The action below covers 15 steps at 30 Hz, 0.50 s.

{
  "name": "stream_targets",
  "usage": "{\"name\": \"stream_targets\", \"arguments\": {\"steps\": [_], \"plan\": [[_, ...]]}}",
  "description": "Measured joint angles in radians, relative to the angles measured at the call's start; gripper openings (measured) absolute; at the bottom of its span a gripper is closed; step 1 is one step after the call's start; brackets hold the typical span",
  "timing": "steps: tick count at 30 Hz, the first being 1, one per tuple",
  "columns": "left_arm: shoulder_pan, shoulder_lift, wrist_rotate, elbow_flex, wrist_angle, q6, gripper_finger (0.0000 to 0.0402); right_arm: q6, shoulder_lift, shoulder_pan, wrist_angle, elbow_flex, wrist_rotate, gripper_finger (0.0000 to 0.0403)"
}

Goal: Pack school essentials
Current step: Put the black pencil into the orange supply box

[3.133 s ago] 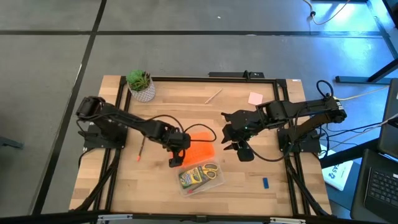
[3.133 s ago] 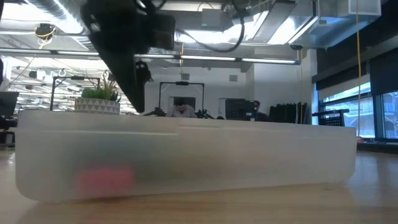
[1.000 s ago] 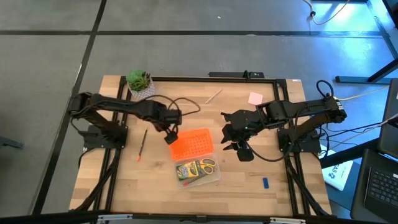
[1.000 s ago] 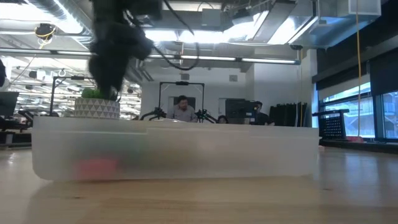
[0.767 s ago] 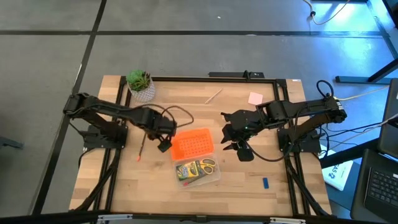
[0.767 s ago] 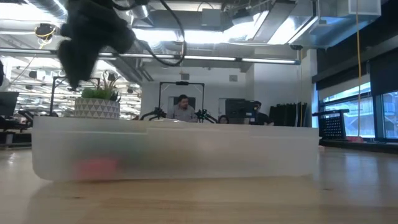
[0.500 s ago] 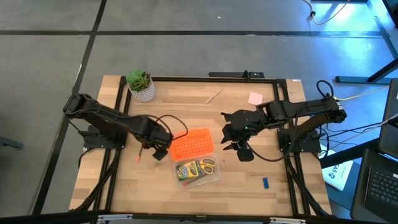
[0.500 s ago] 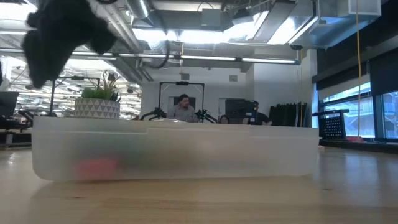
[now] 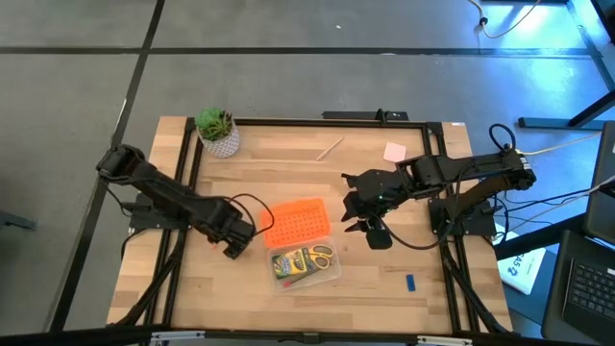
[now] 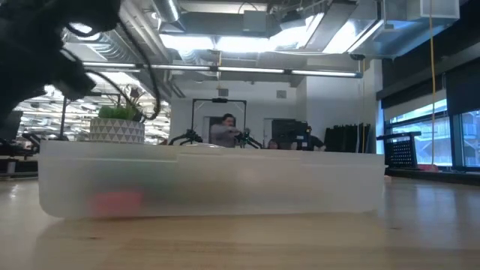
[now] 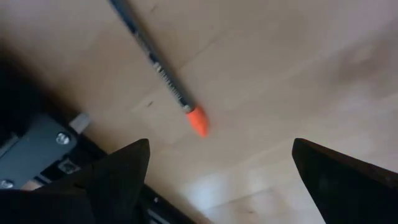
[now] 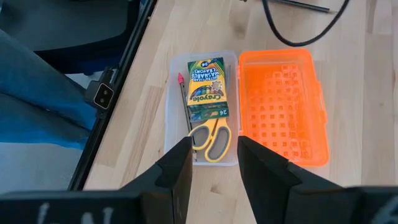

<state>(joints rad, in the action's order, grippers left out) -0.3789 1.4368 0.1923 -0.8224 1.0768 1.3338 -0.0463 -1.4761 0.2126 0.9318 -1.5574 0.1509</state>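
This is a robotics lab in an open-plan office. Two dark arms are bolted to a wooden table (image 9: 288, 298) inside a black frame on grey concrete floor (image 9: 288, 86). Beyond the table, exposed ceiling ducts (image 10: 225, 56) and strip lights run overhead, a person (image 10: 225, 133) sits at monitors, and a laptop (image 9: 586, 279) lies alongside.

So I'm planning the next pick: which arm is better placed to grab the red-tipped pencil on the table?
Left. Its end effector is open right above the pencil. The right end effector waits beyond the orange lid, over the case side.
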Motion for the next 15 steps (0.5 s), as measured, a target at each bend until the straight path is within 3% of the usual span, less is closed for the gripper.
{"name": "stream_targets", "arguments": {"steps": [7, 15], "plan": [[-0.049, 0.0, 0.049, 0.107, -0.193, 0.012, 0.0388, 0.002, 0.0, 0.0, 0.0, 0.0, 0.0, 0.013], [-0.063, 0.0, 0.048, 0.17, -0.239, 0.025, 0.039, 0.002, 0.0, 0.0, 0.0, 0.0, 0.0, 0.013]]}}
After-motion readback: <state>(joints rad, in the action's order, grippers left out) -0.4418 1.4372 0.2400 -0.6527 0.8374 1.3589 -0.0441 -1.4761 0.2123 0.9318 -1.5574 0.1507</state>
